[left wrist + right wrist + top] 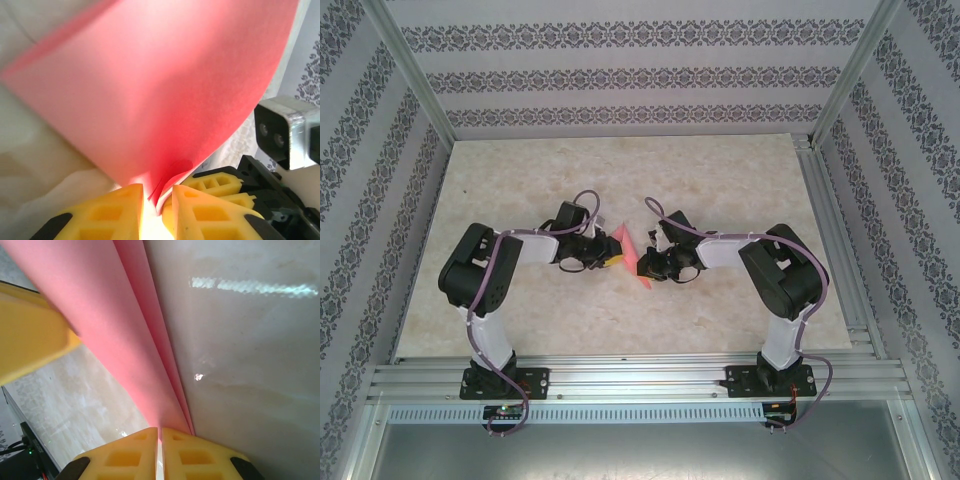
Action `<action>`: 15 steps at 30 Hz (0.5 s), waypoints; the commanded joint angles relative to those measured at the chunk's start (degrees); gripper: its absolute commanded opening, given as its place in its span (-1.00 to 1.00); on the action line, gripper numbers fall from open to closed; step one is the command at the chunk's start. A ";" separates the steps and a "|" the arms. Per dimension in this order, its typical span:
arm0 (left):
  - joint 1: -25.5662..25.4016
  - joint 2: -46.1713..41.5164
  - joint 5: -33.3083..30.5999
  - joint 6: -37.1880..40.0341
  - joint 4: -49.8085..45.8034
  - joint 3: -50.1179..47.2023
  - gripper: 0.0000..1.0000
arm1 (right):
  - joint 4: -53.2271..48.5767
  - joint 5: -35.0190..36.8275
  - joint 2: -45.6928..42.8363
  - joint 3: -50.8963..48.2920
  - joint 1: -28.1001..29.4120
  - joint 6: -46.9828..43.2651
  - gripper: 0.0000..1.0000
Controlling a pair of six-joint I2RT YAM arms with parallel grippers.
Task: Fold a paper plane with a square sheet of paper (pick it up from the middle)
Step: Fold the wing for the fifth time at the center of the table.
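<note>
The square sheet of paper is folded lengthwise into a narrow pink-red paper plane, held off the table between my two arms at mid-table. My left gripper is at its left side. In the left wrist view the plane fills most of the frame, and its layered edge hangs between the yellow fingers of the left gripper, which stand slightly open with light showing beside the paper. My right gripper meets it from the right. In the right wrist view the right gripper is shut on the plane's creased edge.
The beige marbled table lies under both arms, framed by aluminium rails and patterned walls. The right arm's fingers and wrist camera sit close beside the left gripper. A left finger crosses the right wrist view.
</note>
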 commanded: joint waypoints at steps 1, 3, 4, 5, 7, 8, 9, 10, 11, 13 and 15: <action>0.76 -5.12 -4.95 1.46 -6.52 1.12 -0.51 | -2.09 2.48 4.02 -1.67 -0.01 -0.54 -0.76; 0.70 -7.58 -5.25 0.92 -6.95 1.44 -0.51 | -1.91 2.54 4.15 -1.74 0.10 -0.55 -0.76; 0.66 -8.49 -4.84 0.32 -6.63 1.76 -0.52 | -1.85 2.53 4.15 -1.75 0.12 -0.53 -0.76; 0.45 -8.97 -3.81 -0.50 -5.61 2.17 -0.58 | -1.88 2.70 4.16 -1.76 0.12 -0.55 -0.76; 0.21 -8.33 -0.81 -1.94 -3.96 3.66 -0.72 | -1.77 2.80 4.16 -1.83 0.08 -0.47 -0.76; -0.04 -7.68 0.05 -2.50 -3.52 4.50 -0.78 | -1.57 2.89 4.16 -1.80 0.21 -0.31 -0.76; -0.46 -7.10 0.44 -2.98 -3.10 4.97 -0.82 | -1.53 2.89 4.26 -1.73 0.21 -0.24 -0.76; -0.83 -6.33 0.97 -3.67 -2.28 5.43 -0.84 | -1.46 2.89 4.38 -1.63 0.21 -0.28 -0.76; -1.27 -5.44 1.52 -4.22 -1.53 5.76 -0.84 | -1.53 2.89 4.50 -1.49 0.21 -0.29 -0.76; -2.00 -3.65 1.62 -5.29 -1.04 6.38 -0.86 | -1.55 3.06 4.36 -1.47 0.30 -0.18 -0.76; -2.55 -2.00 1.25 -6.62 0.69 6.33 -0.86 | -1.41 3.14 4.29 -1.67 0.30 -0.19 -0.76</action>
